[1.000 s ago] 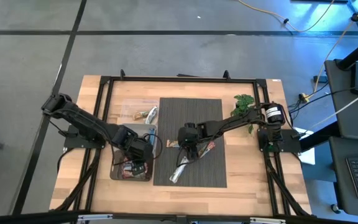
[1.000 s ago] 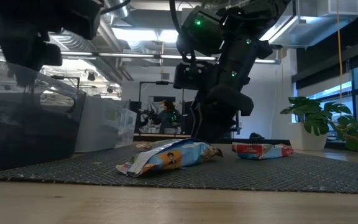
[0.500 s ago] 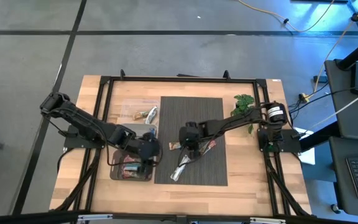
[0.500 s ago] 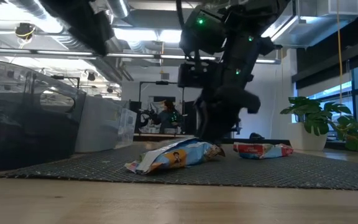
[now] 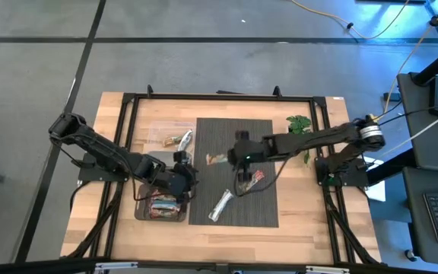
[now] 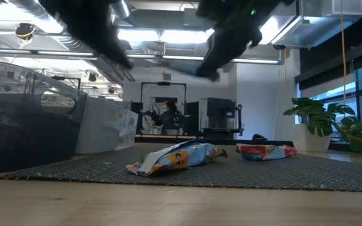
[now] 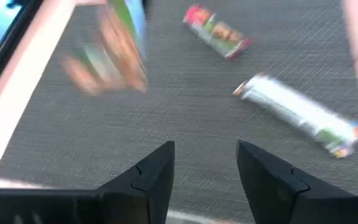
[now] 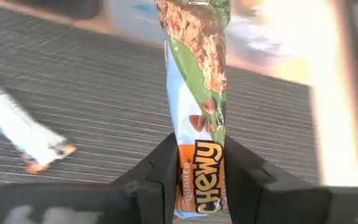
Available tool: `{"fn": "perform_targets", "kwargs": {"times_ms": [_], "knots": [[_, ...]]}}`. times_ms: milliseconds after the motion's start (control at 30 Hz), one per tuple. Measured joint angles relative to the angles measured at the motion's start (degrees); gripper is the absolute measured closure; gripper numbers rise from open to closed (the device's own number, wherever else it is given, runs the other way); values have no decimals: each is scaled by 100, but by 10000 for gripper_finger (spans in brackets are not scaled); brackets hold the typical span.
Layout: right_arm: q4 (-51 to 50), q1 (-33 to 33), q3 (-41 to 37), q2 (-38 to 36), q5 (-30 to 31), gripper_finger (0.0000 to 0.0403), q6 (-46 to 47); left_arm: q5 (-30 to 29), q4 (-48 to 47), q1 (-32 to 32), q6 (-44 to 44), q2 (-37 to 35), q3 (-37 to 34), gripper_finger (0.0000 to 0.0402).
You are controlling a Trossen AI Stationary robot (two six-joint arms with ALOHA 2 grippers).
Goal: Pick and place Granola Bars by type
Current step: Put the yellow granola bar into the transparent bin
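R hand (image 8: 194, 180) over mat (image 5: 234, 133), clamped on green/orange Chewy bar (image 8: 194, 81). L hand (image 7: 204, 168) fingers apart, holding nothing, at mat's edge by bin (image 5: 144, 209).

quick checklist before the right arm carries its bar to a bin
1. Right claw shut on the Chewy bar: ok.
2. Bar lifted off the mat: ok, it hangs above the weave.
3. Left claw open, holding nothing, over the mat: ok.
4. Left arm out of the carry path: cannot tell.
5. Two bars left on the mat, silver and red: ok.
6. Matching bin for this bar: cannot tell.
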Motion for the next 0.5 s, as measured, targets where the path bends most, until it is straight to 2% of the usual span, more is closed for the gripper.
{"fn": "perform_targets", "kwargs": {"times_ms": [67, 133, 200, 267, 400, 500], "knots": [[-191, 0, 0, -293, 306, 299, 9, -271, -15, -1, -130, -57, -317, 239], [-246, -2, 0, -553, 388, 299, 8, -493, 363, 17, -252, -208, -650, 242], [-201, -4, 0, -776, 341, 297, -4, -389, 1266, 80, -42, -430, -1001, 245], [25, 0, 0, -912, 296, 297, -96, -45, 2440, 155, 500, -588, -1385, 248], [681, 0, 0, -923, -405, 296, -271, 412, 4659, 441, 1477, -842, -2040, 255], [1101, 2, 2, -876, -900, 296, -287, 473, 5797, 622, 1932, -848, -2353, 258]]}}
